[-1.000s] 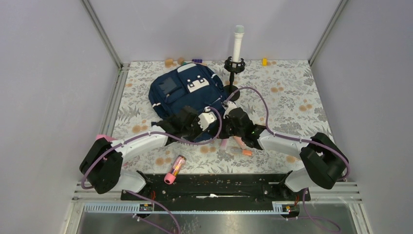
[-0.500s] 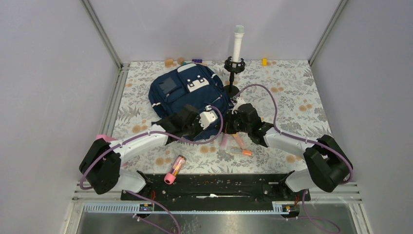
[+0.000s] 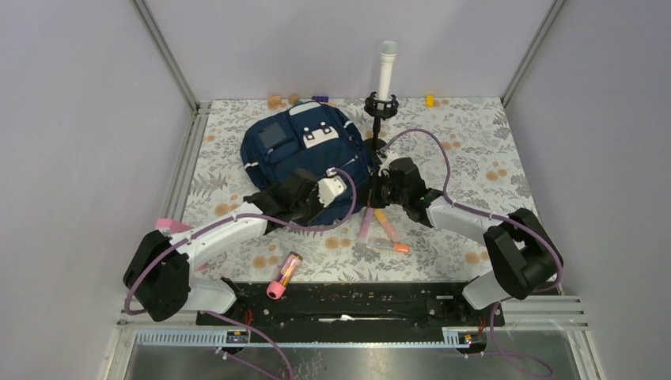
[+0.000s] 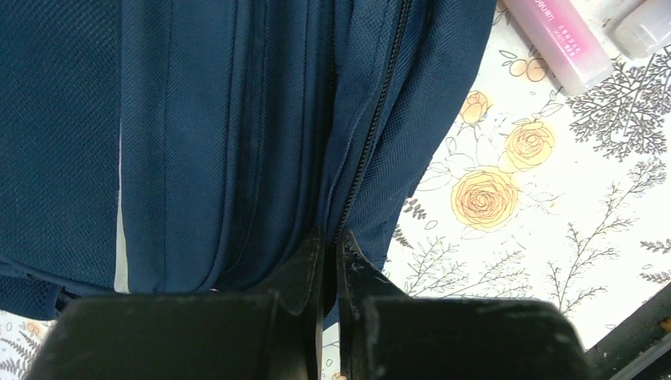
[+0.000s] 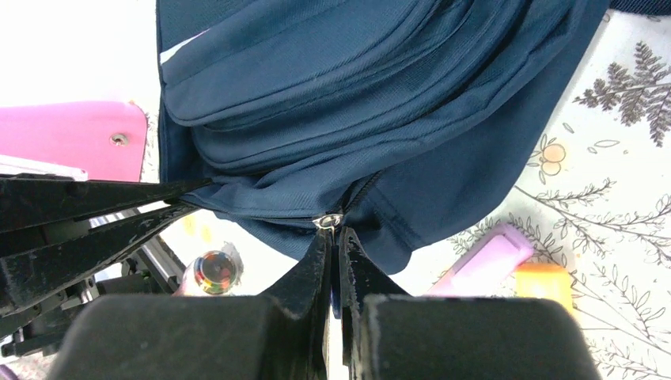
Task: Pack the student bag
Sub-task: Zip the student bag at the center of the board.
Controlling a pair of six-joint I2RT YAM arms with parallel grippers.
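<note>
The student bag point(image 3: 297, 150), navy with white patches, lies at the back left of the flowered table. My left gripper point(image 3: 346, 194) is shut on the bag's fabric point(image 4: 261, 158) at its near right edge, right beside the dark zipper line point(image 4: 372, 134). My right gripper point(image 3: 374, 190) is shut on the small metal zipper pull point(image 5: 327, 220) at that same edge. The left gripper's black fingers point(image 5: 95, 214) show in the right wrist view, pinching the cloth a little to the left of the pull.
A lilac marker point(image 3: 365, 224), an orange one point(image 3: 387, 226) and another point(image 3: 391, 247) lie just near of the grippers. A pink tube point(image 3: 285, 273) lies by the front rail. A microphone on a black stand point(image 3: 385, 75) rises behind the bag's right side.
The right gripper has moved away from me and slightly rightward along the bag's edge, its arm stretching out. The left gripper has shifted slightly farther too, still on the fabric.
</note>
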